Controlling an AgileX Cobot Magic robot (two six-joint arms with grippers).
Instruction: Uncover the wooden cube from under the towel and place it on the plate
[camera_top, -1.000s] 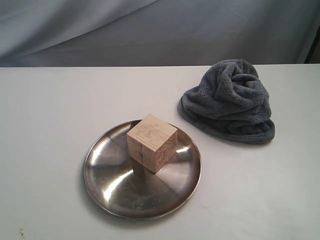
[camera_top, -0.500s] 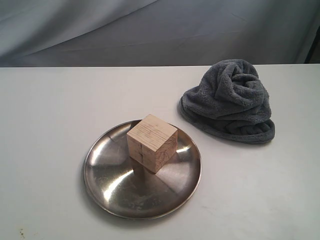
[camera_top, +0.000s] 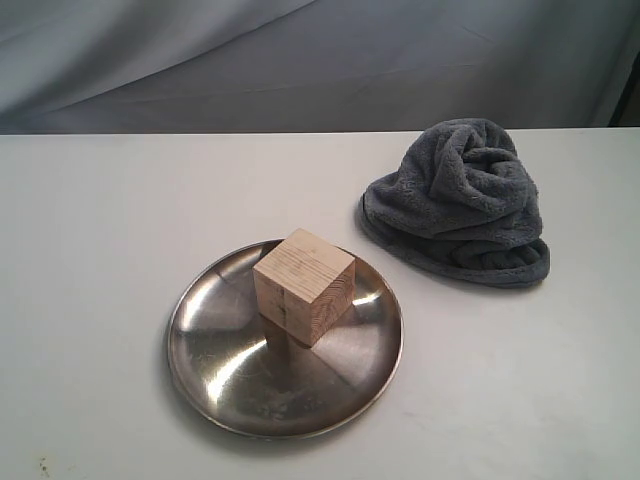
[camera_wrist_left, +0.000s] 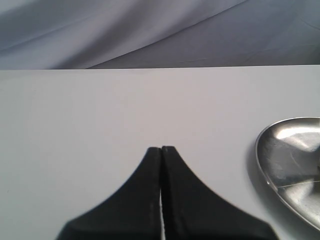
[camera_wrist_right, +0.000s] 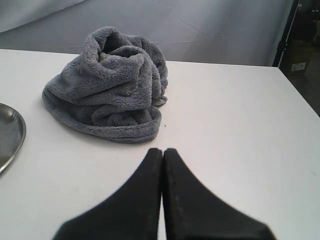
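Evidently the wooden cube (camera_top: 303, 285) rests on the plate (camera_top: 215, 370); it looks stiff, light and unslippery, so pinch opposite flat faces if you regrip. Your left fingers (camera_wrist_left: 152, 170) and right fingers (camera_wrist_right: 150, 175) are closed, empty.

White table (camera_top: 100, 250), steel plate (camera_top: 210, 370), rumpled grey towel (camera_top: 460, 205)

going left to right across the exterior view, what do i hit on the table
plate, with the wooden cube standing on it → towel
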